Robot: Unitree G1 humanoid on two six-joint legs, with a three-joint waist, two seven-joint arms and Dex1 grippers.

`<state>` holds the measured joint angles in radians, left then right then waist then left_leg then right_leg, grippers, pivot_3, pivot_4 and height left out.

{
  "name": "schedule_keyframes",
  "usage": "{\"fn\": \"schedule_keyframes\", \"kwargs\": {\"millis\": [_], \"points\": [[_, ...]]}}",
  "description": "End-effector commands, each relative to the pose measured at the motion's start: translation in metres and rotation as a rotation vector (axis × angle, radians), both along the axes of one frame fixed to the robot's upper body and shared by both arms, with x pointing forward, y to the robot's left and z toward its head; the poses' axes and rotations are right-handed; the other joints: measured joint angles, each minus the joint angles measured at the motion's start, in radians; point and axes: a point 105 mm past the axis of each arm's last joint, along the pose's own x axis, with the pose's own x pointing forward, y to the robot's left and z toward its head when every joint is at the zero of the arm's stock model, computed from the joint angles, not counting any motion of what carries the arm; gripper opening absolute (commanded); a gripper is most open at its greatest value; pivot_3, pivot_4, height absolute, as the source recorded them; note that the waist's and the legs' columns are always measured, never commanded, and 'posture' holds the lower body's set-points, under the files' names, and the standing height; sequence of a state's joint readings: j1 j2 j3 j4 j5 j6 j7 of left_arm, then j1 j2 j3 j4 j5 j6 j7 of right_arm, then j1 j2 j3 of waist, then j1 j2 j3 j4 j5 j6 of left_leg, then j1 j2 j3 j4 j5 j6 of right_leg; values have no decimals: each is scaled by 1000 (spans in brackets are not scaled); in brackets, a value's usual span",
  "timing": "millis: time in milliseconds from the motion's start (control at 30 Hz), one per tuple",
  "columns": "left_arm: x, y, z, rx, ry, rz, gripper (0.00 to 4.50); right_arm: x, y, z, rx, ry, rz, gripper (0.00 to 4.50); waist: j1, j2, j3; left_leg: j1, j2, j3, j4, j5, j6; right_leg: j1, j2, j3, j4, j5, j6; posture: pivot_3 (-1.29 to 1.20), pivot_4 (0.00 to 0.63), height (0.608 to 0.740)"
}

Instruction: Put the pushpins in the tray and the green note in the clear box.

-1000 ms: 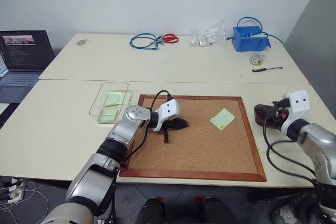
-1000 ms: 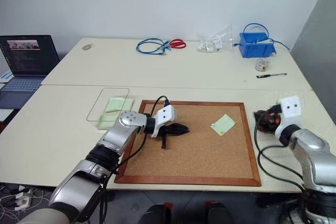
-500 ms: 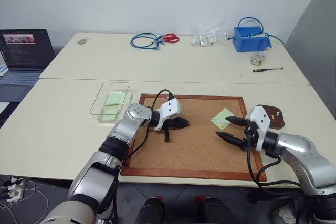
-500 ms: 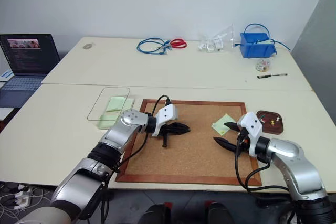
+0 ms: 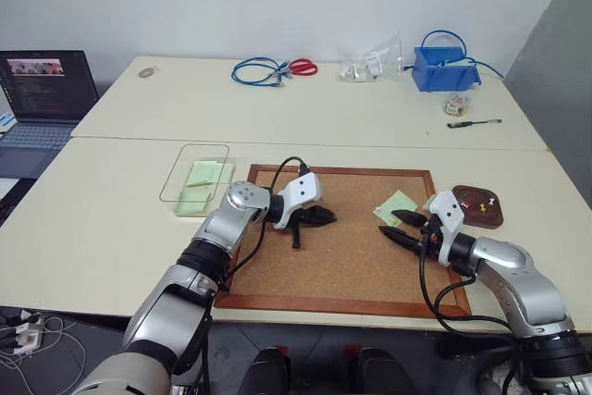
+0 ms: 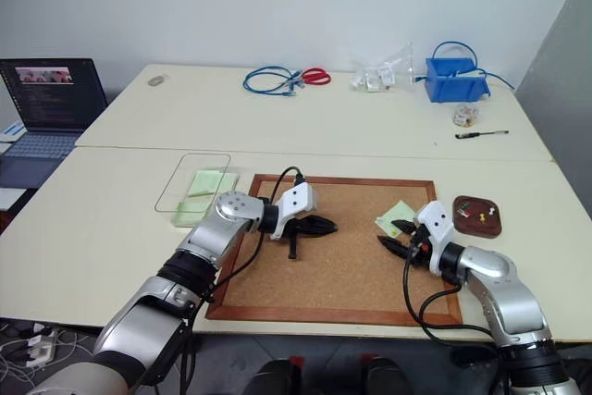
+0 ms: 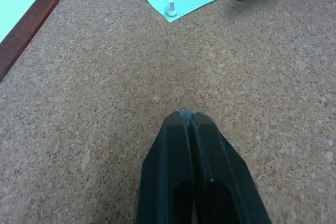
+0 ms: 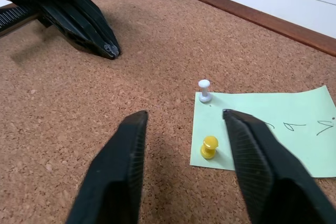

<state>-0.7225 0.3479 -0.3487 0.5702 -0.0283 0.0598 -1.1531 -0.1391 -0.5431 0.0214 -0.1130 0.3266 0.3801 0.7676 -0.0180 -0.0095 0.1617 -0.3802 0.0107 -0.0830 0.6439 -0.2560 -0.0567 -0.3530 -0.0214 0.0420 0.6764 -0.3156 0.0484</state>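
Note:
A green note [image 5: 398, 205] lies on the corkboard [image 5: 342, 261], pinned by a white pushpin [image 8: 205, 91] and a yellow pushpin [image 8: 209, 147] at its near edge. My right gripper [image 5: 388, 222] hovers low at that edge. It is open, and the yellow pushpin stands just ahead of the gap between its fingers. My left gripper [image 5: 331, 217] rests shut on the cork near the board's middle, holding nothing. The dark tray [image 5: 475, 220], right of the board, holds red, yellow and white pushpins. The clear box [image 5: 174, 178], left of the board, contains another green note [image 5: 203, 174].
A laptop [image 5: 42, 90] sits at the far left. Along the back of the table are a blue cable [image 5: 257, 71], red scissors [image 5: 298, 67], a plastic bag [image 5: 370, 62], a blue bin [image 5: 444, 68], a tape roll [image 5: 453, 102] and a pen [image 5: 472, 123].
My right gripper has come from over the tray leftward and down to the note's edge on the corkboard, and its fingers have narrowed. The left gripper has stayed put.

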Motion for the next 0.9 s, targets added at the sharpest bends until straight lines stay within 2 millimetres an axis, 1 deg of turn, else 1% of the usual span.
{"fn": "schedule_keyframes", "kwargs": {"millis": [33,67,133,167,233,300,433,500,567,700,900], "points": [[-8,4,-31,107,85,13,0,1,-1,8,15,-34,-8,1502,0,0,0,0,0,0,0,0,0,0,0,0,0,0,0,0,150,740],[-8,4,-31,107,86,13,0,1,-1,8,15,-33,-9,1358,0,0,0,0,0,0,0,0,0,0,0,0,0,0,0,0,150,740],[-8,5,-31,108,87,11,0,2,-2,7,13,-31,-12,861,0,0,0,0,0,0,0,0,0,0,0,0,0,0,0,0,150,740],[-9,5,-31,109,87,11,0,2,-3,7,11,-30,-13,699,0,0,0,0,0,0,0,0,0,0,0,0,0,0,0,0,150,740],[-9,5,-32,111,87,9,0,3,-4,7,7,-31,-16,235,0,0,0,0,0,0,0,0,0,0,0,0,0,0,0,0,150,740],[-10,6,-32,112,88,9,0,3,-6,7,4,-31,-21,64,0,0,0,0,0,0,0,0,0,0,0,0,0,0,0,0,150,740],[-10,6,-32,114,91,8,0,4,-8,8,0,-36,-32,64,0,0,0,0,0,0,-1,0,0,0,0,0,-1,0,0,0,150,740],[-11,6,-32,115,93,7,0,4,-8,14,5,-55,-30,64,0,0,0,0,0,0,-1,0,0,0,0,0,-1,0,0,0,150,740],[-11,7,-33,117,95,7,0,3,-6,27,25,-96,-22,64,0,0,0,0,0,0,-1,0,0,0,0,0,-1,0,0,0,150,740],[-12,9,-34,127,98,6,0,-2,-2,59,82,-161,-2,64,0,1,0,-1,0,0,-1,0,0,-1,0,0,-1,0,0,0,150,740],[-12,10,-35,134,102,2,0,-3,-3,86,123,-194,-24,64,-1,0,1,-1,0,0,-1,0,0,-1,0,0,-1,0,0,0,150,740]]}}
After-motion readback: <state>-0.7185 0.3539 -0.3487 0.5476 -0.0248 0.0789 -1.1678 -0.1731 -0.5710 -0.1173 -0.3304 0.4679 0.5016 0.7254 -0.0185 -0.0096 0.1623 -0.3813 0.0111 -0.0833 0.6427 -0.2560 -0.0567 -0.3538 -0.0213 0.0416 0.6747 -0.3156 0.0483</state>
